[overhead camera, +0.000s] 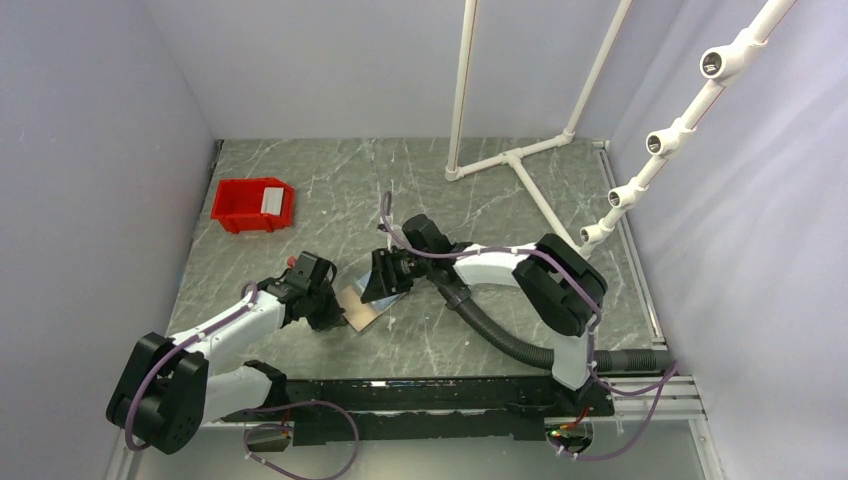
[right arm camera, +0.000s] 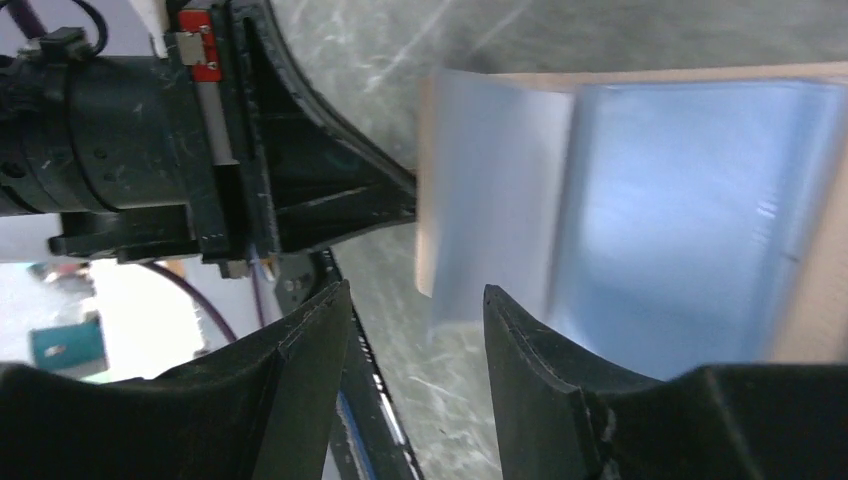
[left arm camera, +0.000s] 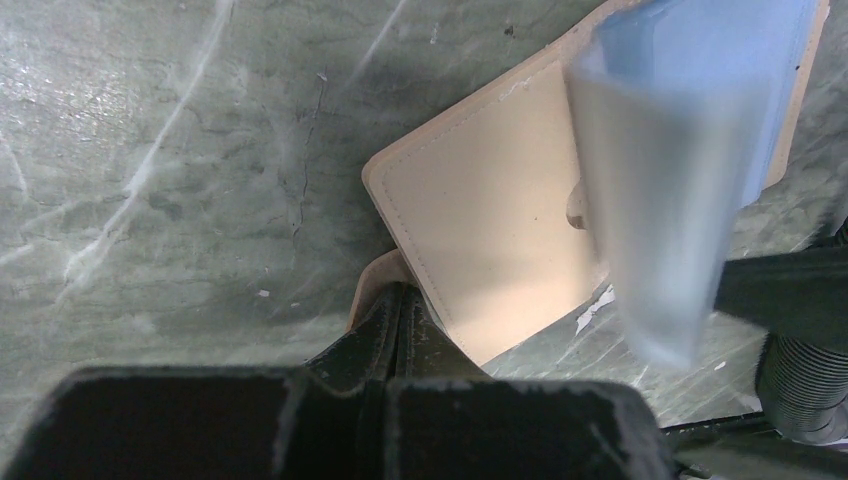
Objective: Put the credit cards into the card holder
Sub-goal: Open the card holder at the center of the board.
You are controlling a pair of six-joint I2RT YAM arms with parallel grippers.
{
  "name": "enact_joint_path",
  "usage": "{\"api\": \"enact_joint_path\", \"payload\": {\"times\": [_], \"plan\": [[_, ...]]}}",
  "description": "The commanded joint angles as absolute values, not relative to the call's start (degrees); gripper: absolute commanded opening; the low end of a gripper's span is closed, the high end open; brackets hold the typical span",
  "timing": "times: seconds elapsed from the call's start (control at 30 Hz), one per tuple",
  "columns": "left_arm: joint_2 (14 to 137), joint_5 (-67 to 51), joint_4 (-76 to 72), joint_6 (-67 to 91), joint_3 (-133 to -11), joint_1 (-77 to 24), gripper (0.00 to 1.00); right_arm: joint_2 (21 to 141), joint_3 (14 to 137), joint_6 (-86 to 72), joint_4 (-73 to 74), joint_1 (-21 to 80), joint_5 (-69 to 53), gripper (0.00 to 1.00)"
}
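The tan card holder [left arm camera: 480, 230] lies on the marble table, and my left gripper [left arm camera: 398, 305] is shut on its near corner. A pale plastic page of the holder, blurred, stands up from it. In the right wrist view the same page stands up from the card holder [right arm camera: 815, 290], just beyond my right gripper [right arm camera: 415, 310]. That gripper is open with the page's edge between its fingers. From above, both grippers [overhead camera: 328, 305] [overhead camera: 385, 278] meet at the card holder [overhead camera: 362, 310].
A red bin [overhead camera: 250, 205] stands at the back left. A white pipe frame [overhead camera: 520, 160] rises at the back, and a pipe rack [overhead camera: 680, 130] runs along the right side. Walls close in the table on three sides.
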State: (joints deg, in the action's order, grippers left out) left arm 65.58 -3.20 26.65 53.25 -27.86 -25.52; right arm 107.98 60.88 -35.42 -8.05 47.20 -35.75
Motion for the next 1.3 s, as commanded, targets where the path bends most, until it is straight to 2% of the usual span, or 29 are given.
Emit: {"api": "enact_joint_path", "payload": {"times": [0.0, 0.07, 0.1, 0.3, 0.37, 0.43, 0.5, 0.53, 0.63, 0.73, 0.87, 1.0, 1.07, 1.13, 1.2, 1.27], "plan": [[66.15, -3.72, 26.76, 54.15, -27.18, -25.48, 0.0, 113.28, 59.16, -44.32, -24.55, 48.74, -46.07, 0.52], [65.41, -3.83, 27.71, 54.83, -27.45, -25.49, 0.02, 115.57, 58.88, -45.14, -25.99, 49.19, -46.3, 0.52], [64.65, -3.75, 28.77, 55.25, -27.73, -25.49, 0.06, 116.1, 58.95, -44.58, -25.49, 49.28, -46.03, 0.52], [54.69, -3.78, 42.55, 58.28, -33.42, -25.49, 0.44, 117.32, 61.25, -35.98, -15.22, 49.28, -39.64, 0.52], [50.98, -2.85, 48.75, 58.78, -38.55, -25.49, 0.47, 117.64, 61.0, -35.42, -15.05, 49.39, -38.32, 0.5], [48.73, -0.58, 51.57, 59.05, -42.65, -25.49, 0.42, 118.35, 60.6, -35.93, -15.25, 49.48, -36.76, 0.44], [49.28, -0.17, 50.19, 58.7, -44.87, -25.49, 0.36, 119.13, 60.01, -36.78, -15.68, 49.48, -35.51, 0.3], [50.92, -0.18, 46.75, 57.91, -44.85, -25.44, 0.31, 119.28, 59.57, -37.44, -16.38, 49.48, -35.32, 0.24], [61.32, -6.86, 33.64, 54.86, -45.04, -25.14, 0.02, 119.32, 59.03, -38.33, -17.12, 49.78, -34.04, 0.09], [73.99, -9.72, 28.74, 53.36, -47.12, -25.13, 0.0, 118.25, 58.53, -38.94, -17.53, 49.83, -32.95, 0.01], [80.78, -7.88, 25.65, 52.1, -44.33, -24.55, 0.0, 115.93, 57.55, -38.38, -16.72, 49.56, -33.17, 0.0], [79.24, -3.56, 26.31, 53.6, -38.13, -24.45, 0.0, 112.4, 56.86, -35.9, -13.55, 48.33, -35.72, 0.01], [77.44, -2.78, 25.55, 54.96, -34.68, -24.42, 0.0, 112.45, 59.13, -34.81, -10.62, 47.96, -38.56, 0.09], [76.31, -4.12, 23.03, 56.23, -30.68, -24.43, 0.0, 112.62, 60.74, -34.82, -9.9, 47.94, -39.42, 0.23], [76.27, -3.97, 21.7, 56.97, -28.23, -24.43, 0.0, 113.13, 62.12, -35.35, -9.74, 48.34, -38.24, 0.28], [76.23, -3.5, 21.96, 57.23, -27.15, -24.43, 0.0, 114.24, 62.68, -36.53, -10.97, 49.0, -37.93, 0.28]]}}
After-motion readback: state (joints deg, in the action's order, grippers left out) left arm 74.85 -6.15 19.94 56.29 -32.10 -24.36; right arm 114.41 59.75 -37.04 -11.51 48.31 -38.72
